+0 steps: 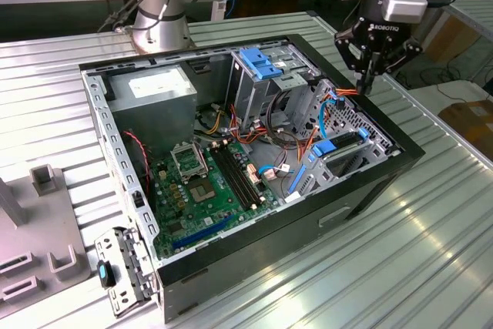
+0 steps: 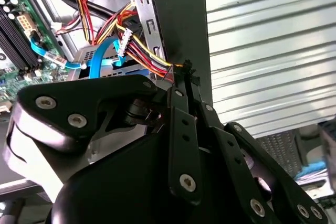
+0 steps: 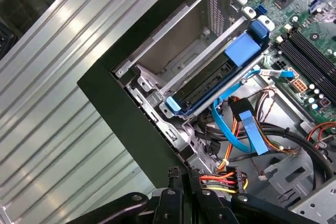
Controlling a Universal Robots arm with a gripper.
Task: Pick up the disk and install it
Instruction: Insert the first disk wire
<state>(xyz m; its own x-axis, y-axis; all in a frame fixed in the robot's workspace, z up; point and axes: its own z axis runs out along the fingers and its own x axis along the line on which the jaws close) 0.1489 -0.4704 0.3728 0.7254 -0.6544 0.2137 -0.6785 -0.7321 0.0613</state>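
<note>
- The gripper [image 1: 368,79] hangs over the edge of the open computer case [image 1: 254,256], on the exterior view's right
- Its two black fingers [image 2: 181,108] are nearly closed, and there is most likely something between them
- In the second wrist view the finger tips are just beside a bunch of red and yellow wires [image 2: 142,56] by the case wall; I cannot tell if they touch
- The disk [image 3: 207,83] sits inside the grey metal cage [image 3: 178,35] at the corner of the case, with its light-blue rail along its edge
- In the exterior view the disk is lower than the gripper and apart from it
- A flat blue cable [image 3: 247,129] runs close by the disk
- The green board [image 1: 212,182] covers part of the case floor, and a grey power box [image 1: 158,86] sits in the far corner
- A blue latch [image 1: 258,63] sits on top of the upright cage in the middle of the case
- The case lies on a ribbed metal table [image 1: 431,252]
</note>
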